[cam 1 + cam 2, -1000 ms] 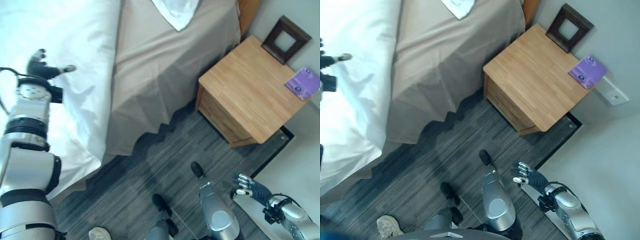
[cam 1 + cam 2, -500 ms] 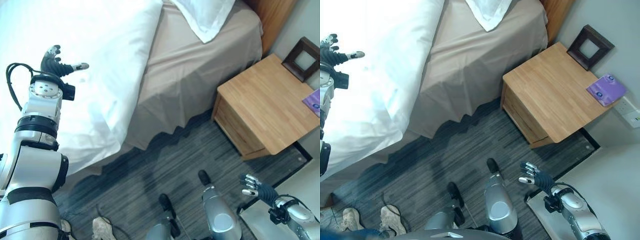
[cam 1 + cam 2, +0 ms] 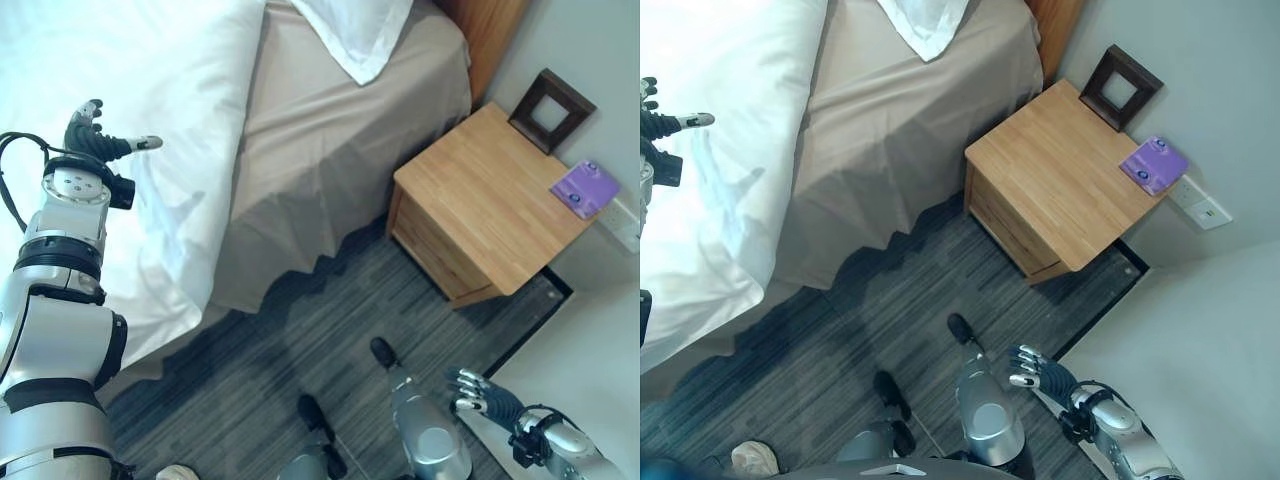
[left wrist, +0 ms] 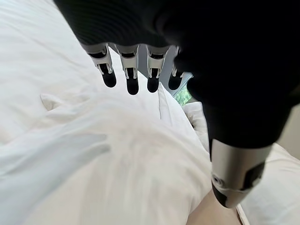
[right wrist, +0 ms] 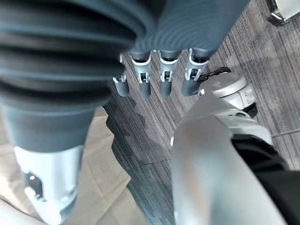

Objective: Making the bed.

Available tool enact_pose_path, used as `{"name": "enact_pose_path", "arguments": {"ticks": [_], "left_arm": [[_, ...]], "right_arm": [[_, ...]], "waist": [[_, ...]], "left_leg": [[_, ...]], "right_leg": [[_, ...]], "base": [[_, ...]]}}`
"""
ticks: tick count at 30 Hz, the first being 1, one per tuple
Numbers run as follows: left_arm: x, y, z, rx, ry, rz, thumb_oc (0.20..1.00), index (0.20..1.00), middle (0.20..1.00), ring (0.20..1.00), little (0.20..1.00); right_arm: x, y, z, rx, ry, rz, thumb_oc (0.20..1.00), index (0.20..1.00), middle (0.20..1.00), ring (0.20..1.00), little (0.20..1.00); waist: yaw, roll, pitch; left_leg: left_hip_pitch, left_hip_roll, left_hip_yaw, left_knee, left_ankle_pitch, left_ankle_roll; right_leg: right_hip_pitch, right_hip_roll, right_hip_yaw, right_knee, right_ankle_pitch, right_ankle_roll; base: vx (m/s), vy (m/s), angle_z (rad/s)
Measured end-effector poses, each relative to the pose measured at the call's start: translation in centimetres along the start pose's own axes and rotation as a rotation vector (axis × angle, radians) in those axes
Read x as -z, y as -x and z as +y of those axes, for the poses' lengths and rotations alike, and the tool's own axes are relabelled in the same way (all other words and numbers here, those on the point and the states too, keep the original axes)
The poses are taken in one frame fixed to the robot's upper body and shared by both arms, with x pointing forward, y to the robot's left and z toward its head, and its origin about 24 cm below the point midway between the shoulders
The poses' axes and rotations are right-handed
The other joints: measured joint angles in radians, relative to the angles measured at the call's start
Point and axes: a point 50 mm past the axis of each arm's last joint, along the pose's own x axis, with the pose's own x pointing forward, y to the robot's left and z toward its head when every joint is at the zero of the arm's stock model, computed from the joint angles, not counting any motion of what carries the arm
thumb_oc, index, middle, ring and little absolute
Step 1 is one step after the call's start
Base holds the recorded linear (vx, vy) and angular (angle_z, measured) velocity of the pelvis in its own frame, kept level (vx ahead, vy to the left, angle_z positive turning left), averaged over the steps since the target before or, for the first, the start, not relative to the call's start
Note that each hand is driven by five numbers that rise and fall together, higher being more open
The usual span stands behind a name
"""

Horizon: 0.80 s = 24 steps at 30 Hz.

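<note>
left hand (image 3: 88, 138) raised, right hand (image 3: 478, 394) low, fingers relaxed

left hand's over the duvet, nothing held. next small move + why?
Probably lower the left hand onto the white duvet and close on a fold. Its fingers are open above the cloth, and the duvet leaves the beige sheet bare beside the pillow. The right hand hangs open over the floor.

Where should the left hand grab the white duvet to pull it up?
Probably the white duvet at its folded-back edge, where it ends over the beige sheet. That edge runs free along the bed, so fingers can pinch it from the nightstand side. The left hand hovers open above the duvet's middle, where the cloth is flat and offers no edge.
</note>
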Motion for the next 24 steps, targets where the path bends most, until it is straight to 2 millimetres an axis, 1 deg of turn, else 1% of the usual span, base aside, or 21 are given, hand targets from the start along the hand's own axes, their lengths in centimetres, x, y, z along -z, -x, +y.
{"name": "enact_pose_path", "arguments": {"ticks": [3,5,7,9,12,14,16,21,24], "left_arm": [[-0.8,0.0,-0.3,0.012,0.008,-0.036,1.000,1.000,1.000,1.000,1.000],[-0.8,0.0,-0.4,0.013,0.011,-0.036,1.000,1.000,1.000,1.000,1.000],[-0.7,0.0,-0.3,0.010,0.016,-0.034,1.000,1.000,1.000,1.000,1.000],[-0.8,0.0,-0.2,0.009,0.017,-0.040,1.000,1.000,1.000,1.000,1.000],[-0.8,0.0,-0.2,0.008,0.017,-0.044,1.000,1.000,1.000,1.000,1.000],[-1.0,0.0,-0.2,0.008,0.018,-0.051,1.000,1.000,1.000,1.000,1.000],[-1.0,-0.1,-0.1,0.005,0.017,-0.046,1.000,1.000,1.000,1.000,1.000],[-0.9,-0.1,-0.2,0.007,0.013,-0.041,1.000,1.000,1.000,1.000,1.000],[-1.6,-0.3,0.3,-0.014,0.019,-0.045,1.000,1.000,1.000,1.000,1.000]], "right_arm": [[-0.6,-0.3,0.0,-0.008,0.015,-0.013,1.000,1.000,1.000,1.000,1.000],[-0.8,-0.3,0.0,-0.018,0.024,-0.017,1.000,1.000,1.000,1.000,1.000],[-0.9,-0.3,0.0,-0.043,0.059,0.002,1.000,1.000,1.000,1.000,1.000],[-0.9,-0.2,-0.3,-0.038,0.068,0.006,1.000,1.000,1.000,1.000,1.000],[-0.7,0.2,-0.7,-0.016,0.056,0.009,1.000,1.000,1.000,1.000,1.000],[-0.6,0.7,-1.3,0.019,0.042,0.002,1.000,1.000,1.000,1.000,1.000],[0.0,1.3,-2.0,0.059,0.024,0.020,1.000,1.000,1.000,1.000,1.000],[1.1,1.7,-1.8,0.060,0.004,0.052,1.000,1.000,1.000,1.000,1.000],[1.7,1.9,-1.5,0.056,-0.011,0.071,1.000,1.000,1.000,1.000,1.000]], "waist": [[0.005,0.002,0.000],[0.011,0.003,0.000],[0.027,0.005,-0.001],[0.046,0.015,-0.006],[0.046,0.029,-0.011],[0.037,0.041,-0.015],[0.012,0.052,-0.014],[-0.008,0.058,-0.010],[-0.010,0.069,-0.001]], "left_leg": [[0.016,0.005,-0.003,0.000,0.001,0.000],[0.035,0.011,-0.003,0.000,0.001,0.000],[0.061,0.022,0.011,0.000,-0.002,-0.004],[0.068,0.032,0.026,0.000,-0.009,-0.012],[0.063,0.042,0.022,-0.006,-0.014,-0.011],[0.043,0.046,0.014,-0.006,-0.014,-0.011],[0.010,0.039,-0.006,-0.006,-0.013,-0.011],[-0.007,0.033,-0.012,-0.006,-0.008,-0.009],[-0.035,0.021,-0.024,-0.006,-0.003,-0.008]], "right_leg": [[0.017,0.004,-0.005,0.000,0.000,0.000],[0.035,0.010,-0.007,0.001,-0.003,-0.001],[0.050,0.025,0.001,0.006,-0.006,-0.005],[0.048,0.037,0.012,0.007,-0.014,-0.011],[0.044,0.044,0.010,0.007,-0.014,-0.017],[0.023,0.044,-0.001,0.008,-0.013,-0.018],[-0.003,0.036,-0.010,0.004,-0.004,-0.020],[-0.013,0.031,-0.012,-0.009,0.001,-0.020],[-0.035,0.021,-0.017,-0.015,0.011,-0.008]], "base": [[-0.01,-0.096,0.03],[-0.01,-0.130,-0.04],[-0.03,-0.131,-0.16],[-0.03,-0.097,-0.22],[-0.02,-0.004,-0.08],[-0.02,0.067,0.00],[0.02,0.056,0.13],[0.02,0.042,0.02],[0.01,0.055,0.07]]}}
